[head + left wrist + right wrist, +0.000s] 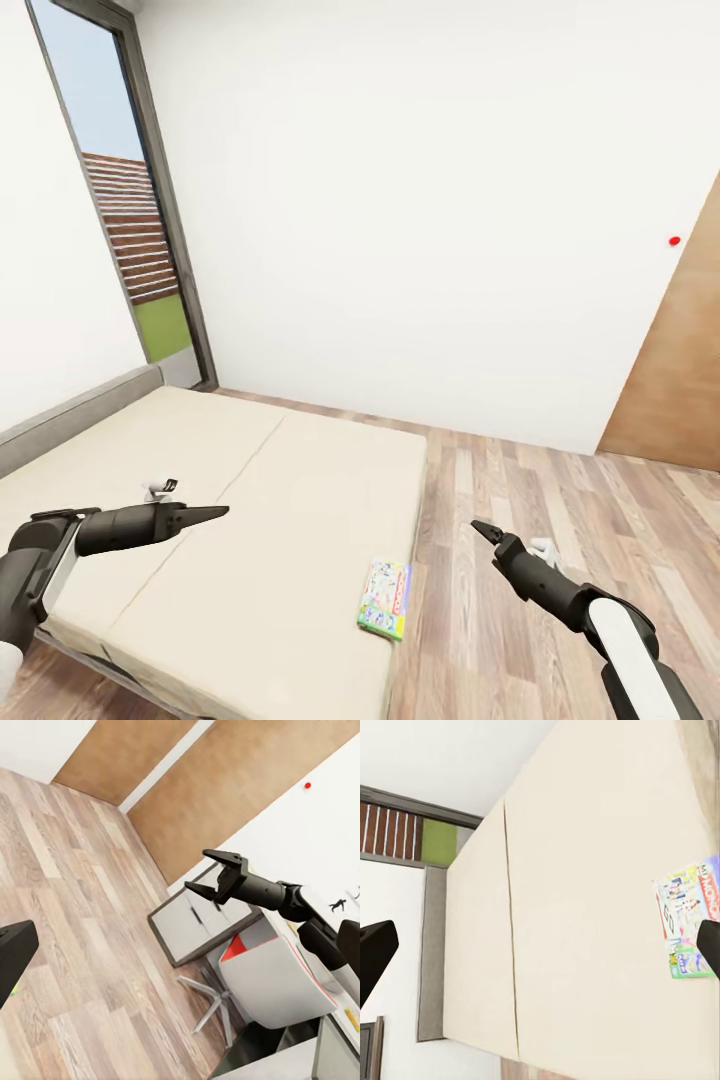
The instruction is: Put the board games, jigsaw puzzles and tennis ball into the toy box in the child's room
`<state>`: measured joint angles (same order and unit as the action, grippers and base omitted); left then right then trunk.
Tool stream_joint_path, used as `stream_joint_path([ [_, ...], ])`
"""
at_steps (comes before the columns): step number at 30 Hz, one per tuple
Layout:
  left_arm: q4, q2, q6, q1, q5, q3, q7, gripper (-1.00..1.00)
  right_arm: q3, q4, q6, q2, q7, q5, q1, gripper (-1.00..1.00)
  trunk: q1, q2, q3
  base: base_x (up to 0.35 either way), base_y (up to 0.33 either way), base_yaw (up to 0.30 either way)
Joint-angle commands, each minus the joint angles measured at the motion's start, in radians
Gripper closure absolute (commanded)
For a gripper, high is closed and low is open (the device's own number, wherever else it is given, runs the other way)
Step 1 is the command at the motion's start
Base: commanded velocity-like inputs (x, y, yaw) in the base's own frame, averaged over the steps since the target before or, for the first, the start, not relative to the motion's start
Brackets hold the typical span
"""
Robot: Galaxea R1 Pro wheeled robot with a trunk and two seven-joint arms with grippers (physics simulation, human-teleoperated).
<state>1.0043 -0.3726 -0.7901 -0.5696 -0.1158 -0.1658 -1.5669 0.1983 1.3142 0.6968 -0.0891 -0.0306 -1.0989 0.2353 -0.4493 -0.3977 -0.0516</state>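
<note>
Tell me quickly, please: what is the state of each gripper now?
Left gripper: open, holding nothing visible.
Right gripper: open, empty.

Bed (250, 520) cut off at the head view's left and lower edges, near corner and frame lost. Board game (686, 921) partly covered by a dark finger (709, 945) and clipped at the right wrist view's edge, small print too fine to read. Left gripper (205, 515) seen side-on, gap between fingers plain only in the left wrist view; office chair (270, 982) partly behind the right arm.
</note>
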Motion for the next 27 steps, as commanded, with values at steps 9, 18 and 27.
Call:
stream_joint_path([
  [9, 0.0, 0.0, -0.011, 0.0, 0.001, 0.0, -0.004, -1.0, 0.0, 0.0, 0.004, 0.0, -0.004, -0.006, 0.001, -1.0, -0.001, -0.002, -0.002, 0.0, -0.114, 0.002],
  [18, 0.0, 0.0, -0.011, 0.0, 0.001, 0.0, -0.004, -1.0, 0.0, -0.003, 0.004, 0.001, -0.003, -0.006, 0.001, -1.0, -0.001, -0.002, -0.002, 0.0, -0.008, 0.0],
  [27, 0.0, 0.0, -0.011, 0.0, 0.001, 0.0, -0.004, -1.0, -0.027, 0.001, 0.002, -0.001, -0.004, 0.013, 0.001, -1.0, -0.001, -0.002, -0.002, 0.0, 0.0, 0.0],
])
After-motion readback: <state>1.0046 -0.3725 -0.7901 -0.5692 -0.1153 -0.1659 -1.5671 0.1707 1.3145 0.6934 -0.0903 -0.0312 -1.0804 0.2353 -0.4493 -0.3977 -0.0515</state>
